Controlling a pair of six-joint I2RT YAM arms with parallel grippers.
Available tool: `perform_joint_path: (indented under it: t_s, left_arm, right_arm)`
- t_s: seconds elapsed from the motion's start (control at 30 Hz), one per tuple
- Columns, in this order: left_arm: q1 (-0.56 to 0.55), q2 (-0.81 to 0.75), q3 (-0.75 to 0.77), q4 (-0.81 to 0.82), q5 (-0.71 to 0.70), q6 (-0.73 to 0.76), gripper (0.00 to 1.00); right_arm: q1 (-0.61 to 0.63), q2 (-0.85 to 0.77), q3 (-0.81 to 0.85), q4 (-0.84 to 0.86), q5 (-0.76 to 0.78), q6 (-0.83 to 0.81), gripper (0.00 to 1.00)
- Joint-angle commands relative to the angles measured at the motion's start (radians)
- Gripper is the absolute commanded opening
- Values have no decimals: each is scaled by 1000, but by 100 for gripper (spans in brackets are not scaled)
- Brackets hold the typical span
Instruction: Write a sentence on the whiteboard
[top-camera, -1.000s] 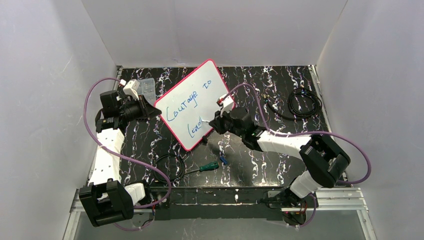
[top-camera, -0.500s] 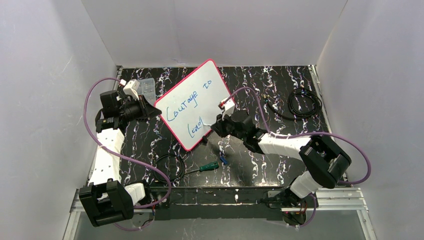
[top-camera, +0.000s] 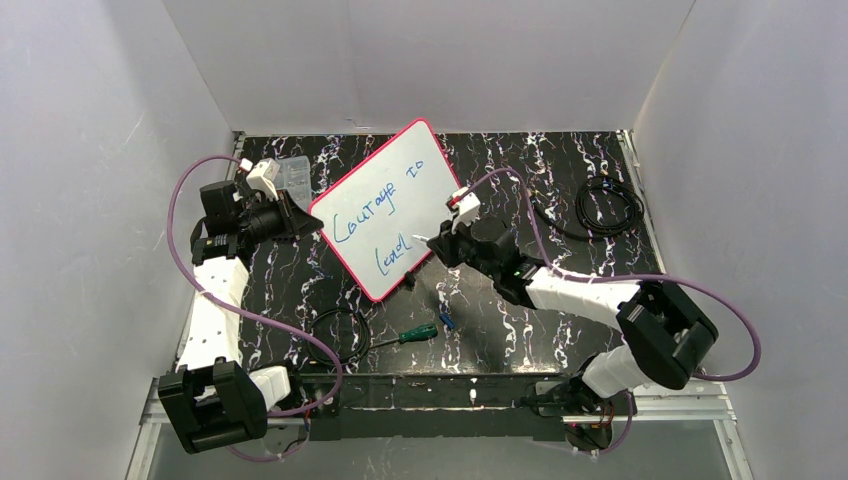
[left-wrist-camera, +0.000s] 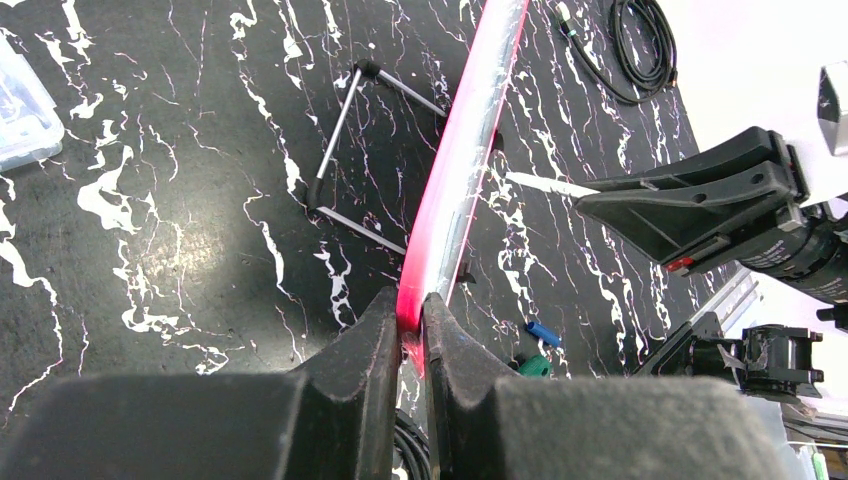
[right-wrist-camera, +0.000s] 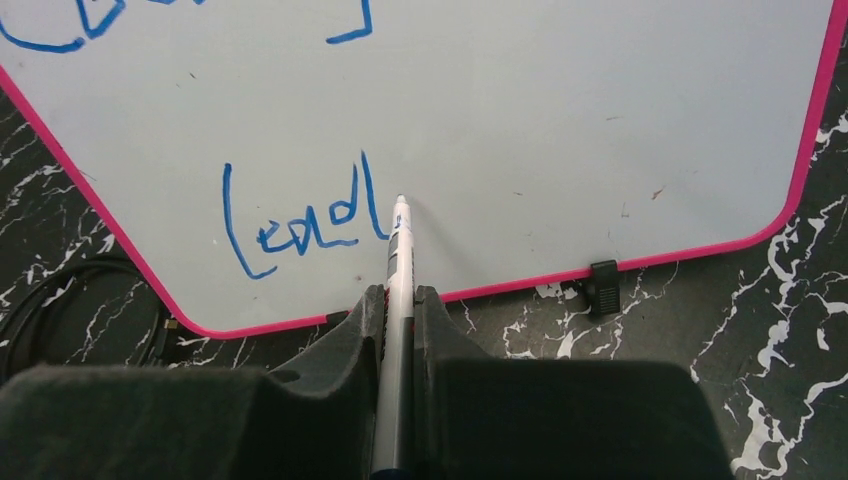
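Whiteboard (top-camera: 392, 195) standing tilted, lying straight ahead of both pincers. Left gripper (left-wrist-camera: 411, 318) clamping its pink edge. Right gripper (right-wrist-camera: 399, 302), the nearer to the writing, gripping the marker (right-wrist-camera: 400, 250) lengthwise, tip pointing forward just right of the sentence (right-wrist-camera: 300, 228); blank board lying rightward.

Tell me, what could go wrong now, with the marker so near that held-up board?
The left gripper pinches the board only by its thin edge; a hard push from the marker might tip or twist it. The tip sits right beside "Lead", so a stray stroke could mar it.
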Motion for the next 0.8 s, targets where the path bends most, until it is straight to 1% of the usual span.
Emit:
perform_joint_path:
  t_s: [0.0,0.17,0.57,0.6,0.77]
  left_arm:
    - [-3,-10,-8,-13,-11,20,0]
    - [-5,-9,-8,-11,-9,19,0]
    - [-4,-7,-8,-10,-7,18,0]
    - [-4,-8,-8,-10,-7,18,0]
    - [-4,-7,-8,-9,-9,18,0]
  right_arm:
    - [-5,-29,22,85,-52,-11,1]
    - [-5,0,53,121,-91,-2,1]
    - [-5,57,86,90,-92,-3,1]
    - [-5,61,88,90,-118,-3,1]
    - [-5,82,99,88,-129,-3,1]
